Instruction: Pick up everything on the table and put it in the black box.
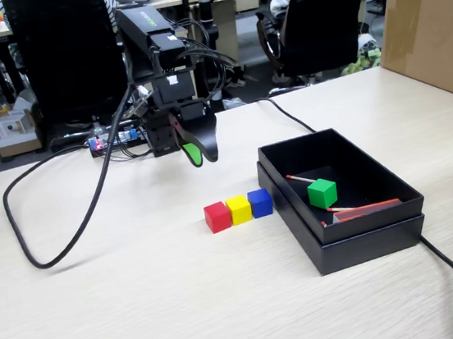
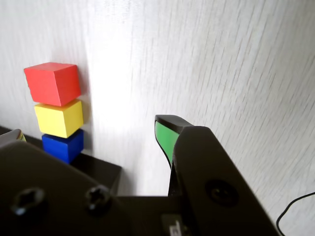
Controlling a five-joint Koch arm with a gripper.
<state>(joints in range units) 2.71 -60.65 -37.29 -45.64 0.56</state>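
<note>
Green cube point(image 1: 322, 192) sits in the black box point(image 1: 383, 230); we hold our gripper point(image 1: 199, 151), jaw gap unreadable, near the red cube; red cube point(image 1: 217, 217) last.

Three cubes sit in a touching row on the table point(image 1: 145, 312) — red cube point(image 1: 217, 217), yellow cube point(image 1: 239, 209), blue cube point(image 1: 260, 202), left to right in the fixed view, the blue one just beside the box. The green cube point(image 1: 322, 192) lies inside the black box point(image 1: 360, 244), turned slightly askew. The box is shallow, matte and open-topped — nested in its lid, flat on the light wood-grain table.
</note>
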